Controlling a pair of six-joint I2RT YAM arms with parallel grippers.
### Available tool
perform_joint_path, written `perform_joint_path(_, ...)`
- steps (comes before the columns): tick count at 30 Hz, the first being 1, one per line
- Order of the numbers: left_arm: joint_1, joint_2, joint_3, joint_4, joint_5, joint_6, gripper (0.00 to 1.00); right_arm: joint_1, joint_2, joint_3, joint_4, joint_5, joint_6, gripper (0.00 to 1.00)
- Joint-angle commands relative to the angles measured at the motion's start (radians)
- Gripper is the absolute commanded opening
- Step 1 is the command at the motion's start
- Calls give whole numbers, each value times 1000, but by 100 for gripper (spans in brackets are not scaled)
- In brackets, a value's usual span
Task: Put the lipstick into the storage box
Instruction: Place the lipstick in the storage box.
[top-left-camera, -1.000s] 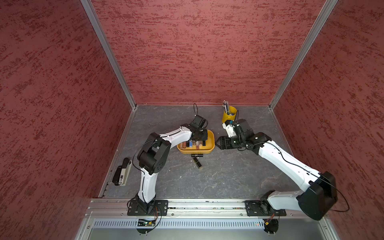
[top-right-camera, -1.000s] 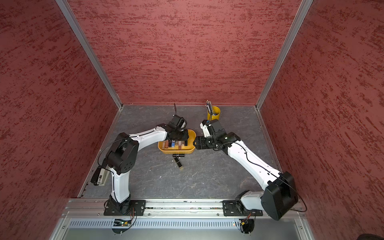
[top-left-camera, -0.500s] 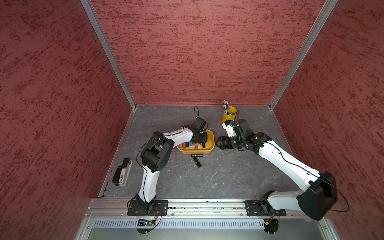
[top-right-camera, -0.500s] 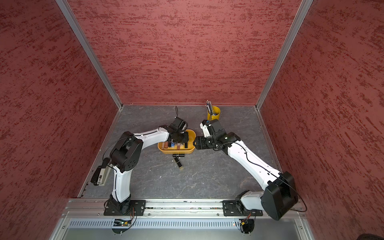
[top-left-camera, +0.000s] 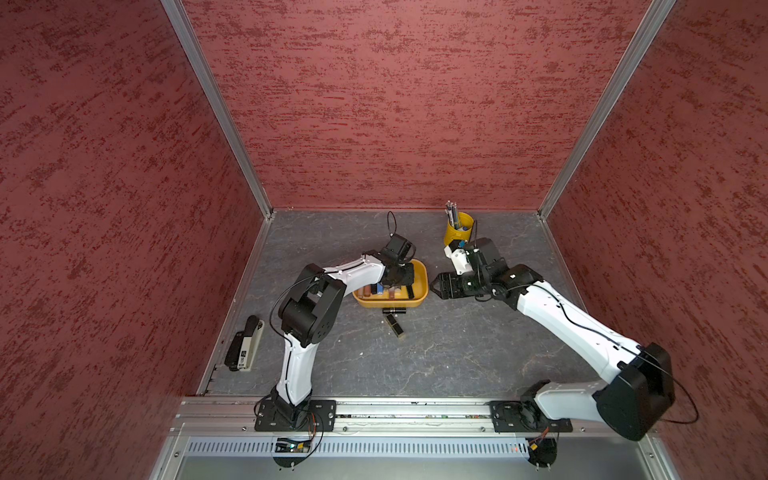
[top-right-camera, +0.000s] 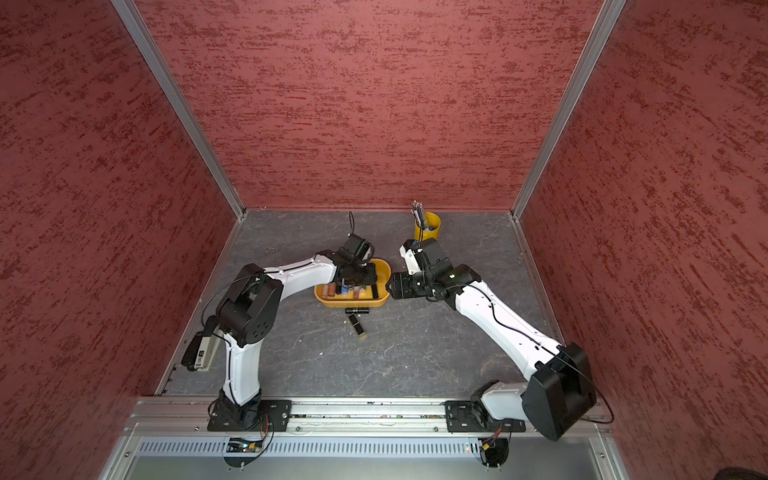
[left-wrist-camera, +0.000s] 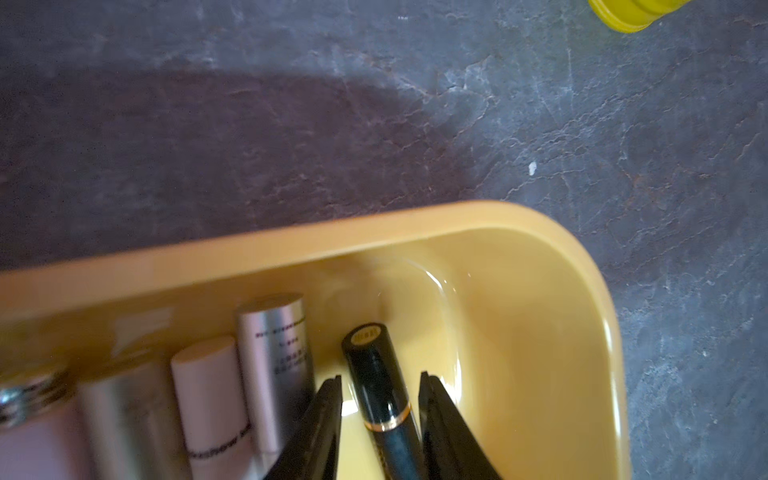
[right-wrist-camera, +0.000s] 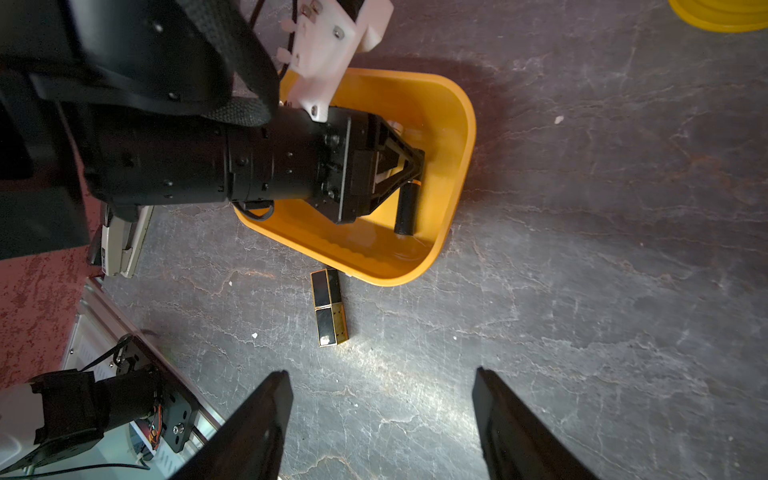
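Inside the storage box (left-wrist-camera: 540, 232), at its emptier end beside a row of pale tubes (left-wrist-camera: 270, 365), a black lipstick (left-wrist-camera: 374, 374) is being straddled but not gripped by the left gripper (left-wrist-camera: 380, 376), whose jaws are being held slightly parted with a sliver of gap on either side. The right gripper (right-wrist-camera: 380, 371) is being held wide open and empty just outside the box, near a black-and-gold lipstick (right-wrist-camera: 330, 309) lying just beside its outer wall.

Left arm (top-left-camera: 297, 365): rises from the front rail (top-left-camera: 415, 409), elbow bent, white forearm reaching inward over mid-bench (top-left-camera: 457, 353).
Left gripper (left-wrist-camera: 379, 377): pointed downward, jaws a little apart.
Right arm (top-left-camera: 569, 320): stretched low from the same rail toward the centre.
Right gripper (right-wrist-camera: 381, 372): angled downward above the bench, jaws wide apart.
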Motion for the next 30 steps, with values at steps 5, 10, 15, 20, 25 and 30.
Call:
perform_joint_path(5, -7, -208, -59, 31, 46, 2, 36, -3, 16, -6, 36, -26, 7, 74)
perform_joint_path(10, -9, -395, -188, 30, 63, 5, 37, -1, 53, -1, 47, -52, -5, 74)
perform_joint_path(15, -8, -610, -399, 84, 111, -16, 39, 33, 105, -7, 78, -77, 2, 74)
perform_joint_path(20, 4, -794, -609, 201, 132, -62, 50, 102, 165, 6, 86, -43, 4, 73)
perform_joint_path(25, 64, -893, -823, 422, 167, -184, 56, 198, 220, 44, 59, 28, -14, 73)
perform_joint_path(30, 90, -949, -926, 521, 176, -234, 61, 284, 270, 77, 28, 97, -29, 73)
